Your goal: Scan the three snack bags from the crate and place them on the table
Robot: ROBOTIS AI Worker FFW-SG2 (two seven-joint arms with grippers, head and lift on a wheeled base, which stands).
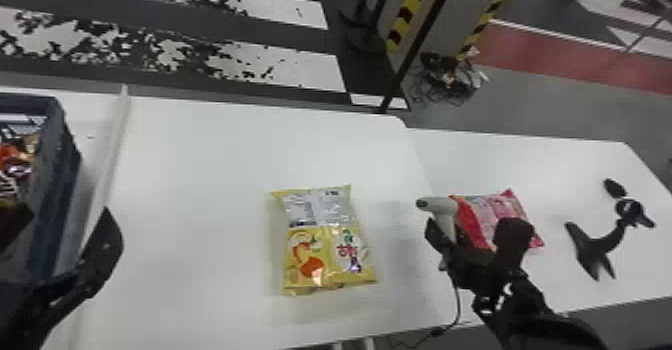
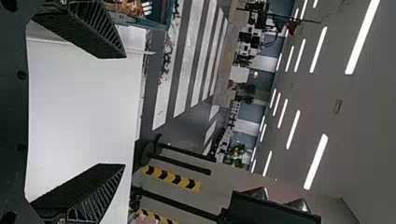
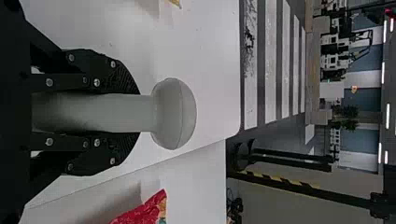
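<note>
See the yellow bag (image 1: 325, 239) lying flat on the bench (image 1: 200, 149). Expect light, soft, slippery handling, likely with crushable contents; best pinched gently at a crimped end or gathered lightly across the middle. Find the left tool (image 2: 112, 112) spread apart near the crate (image 1: 60, 159), the right tool (image 3: 135, 113) clamped on the scanner (image 3: 173, 114). Move with room around the bag, minding the raised strip (image 1: 116, 144), the cord (image 1: 458, 301) and the red bag (image 1: 487, 209).

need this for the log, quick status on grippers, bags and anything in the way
Left gripper open and empty. Right gripper shut on scanner. Yellow bag on table, nothing over it. Red bag partly behind right gripper.
</note>
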